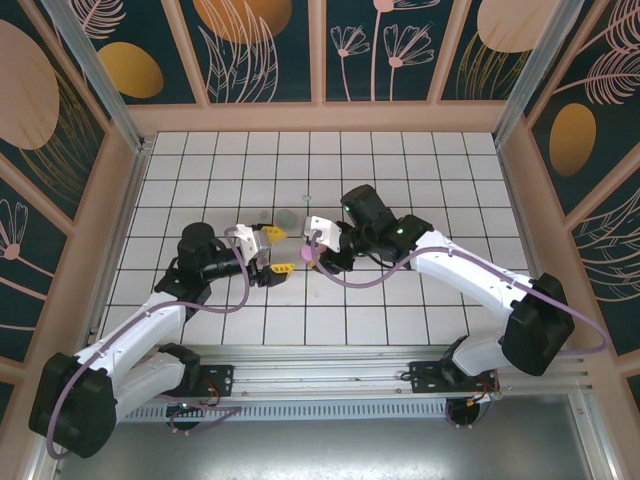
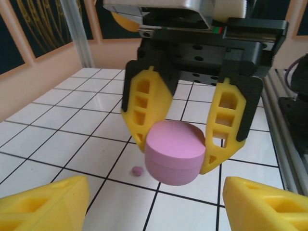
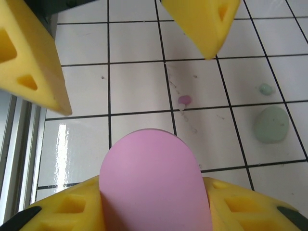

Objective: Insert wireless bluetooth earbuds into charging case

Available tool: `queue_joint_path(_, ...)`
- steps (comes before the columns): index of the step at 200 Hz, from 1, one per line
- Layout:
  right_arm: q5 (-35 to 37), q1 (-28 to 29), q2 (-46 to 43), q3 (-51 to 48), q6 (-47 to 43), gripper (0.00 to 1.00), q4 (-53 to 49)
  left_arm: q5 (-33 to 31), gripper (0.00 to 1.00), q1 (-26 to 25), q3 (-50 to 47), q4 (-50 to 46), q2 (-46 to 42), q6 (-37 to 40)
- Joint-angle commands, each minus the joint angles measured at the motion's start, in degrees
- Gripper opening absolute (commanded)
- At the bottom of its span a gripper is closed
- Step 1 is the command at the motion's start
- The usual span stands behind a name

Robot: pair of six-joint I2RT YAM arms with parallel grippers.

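Note:
My right gripper is shut on the pink charging case, which it holds closed above the tiles. In the left wrist view the case hangs between the right gripper's yellow fingers. A pink earbud lies on the floor just beside and below it, also visible as the pink earbud ahead of the case. My left gripper faces the case, open, with nothing between its fingers. In the top view the left gripper and right gripper meet at mid-table.
A mint green case lies on the tiles behind the grippers, with a mint earbud just beyond it. The left gripper's yellow fingers stand close in front of the held case. A metal rail runs along the near edge.

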Motion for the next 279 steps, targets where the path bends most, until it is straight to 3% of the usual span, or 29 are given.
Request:
queue_joint_path(1, -2.88, 0.06, -0.74, 2.30, -3.70, 0.25, -2.21, 2.34, 0.73, -0.81, 1.34, 1.53, 0.42, 1.73)
queue_joint_path(54, -6.36, 0.07, 1.40, 6.12, -5.42, 0.25, -6.33, 3.05, 0.70, -2.70, 3.08, -0.27, 3.05, 3.95)
queue_joint_path(130, -7.10, 0.04, 1.73, 6.68, -7.50, 0.25, -8.15, 4.78, 0.55, -2.75, 5.44, -1.29, 6.11, 4.87)
queue_joint_path(236, -7.58, -0.36, 1.63, 6.37, -8.03, 0.25, -7.90, 6.18, 0.54, -4.25, 7.73, -3.24, 9.79, 6.16)
queue_joint_path(279, -7.51, -0.38, 1.68, 6.55, -7.80, 0.26, -7.66, 5.84, 0.37, -4.82, 8.97, -5.51, 11.19, 7.49)
